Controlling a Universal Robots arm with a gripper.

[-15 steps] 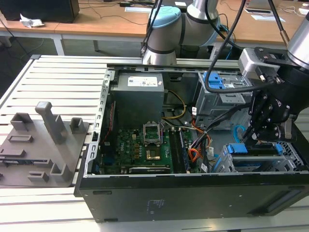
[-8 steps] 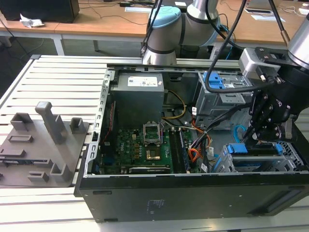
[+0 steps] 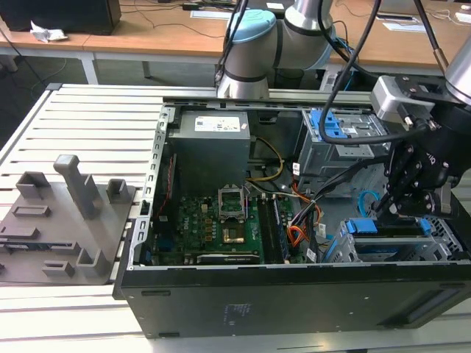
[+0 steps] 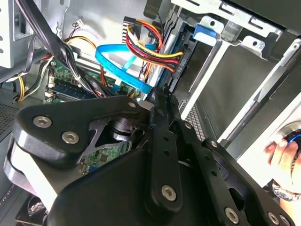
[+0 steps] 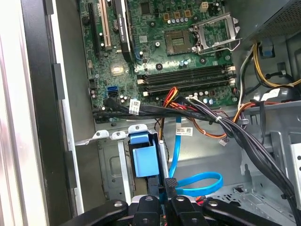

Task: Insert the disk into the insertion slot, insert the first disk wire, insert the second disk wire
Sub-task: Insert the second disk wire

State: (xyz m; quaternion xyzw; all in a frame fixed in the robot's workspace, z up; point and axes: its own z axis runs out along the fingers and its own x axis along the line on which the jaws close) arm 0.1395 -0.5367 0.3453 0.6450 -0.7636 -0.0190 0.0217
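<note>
My tool (image 3: 395,209) hangs low over the near end of the open computer case (image 3: 294,298), on the exterior view's right. In the second wrist view the fingers (image 4: 162,110) are drawn nearly together with a slight gap between them. I cannot tell whether anything thin is pinched there.

Directly under the tool lies the disk (image 3: 386,226). Its blue carrier sits down inside the insertion slot (image 3: 450,237), the low perforated cage at that near corner. I judge the first step done: the carrier looks level with the cage and nothing of it stands proud.

Just beyond my fingertips in the second wrist view, the first disk wire (image 4: 155,49) runs to its black connector, which is pressed against the edge of the disk. It looks seated, though I cannot see the join itself.

The light blue cable (image 4: 120,63), which I take to be the second disk wire, loops down so that its end lies right at my fingertips, touching or nearly so. Whether that end is home in the disk is hidden behind the tool, so I count this last step as in hand, not finished.

Farther out stand the tall grey bay (image 3: 346,140) with blue tabs, the motherboard (image 3: 221,220) and the slatted worktop (image 3: 88,125). A person's hand (image 4: 281,157) shows outside the case wall.
</note>
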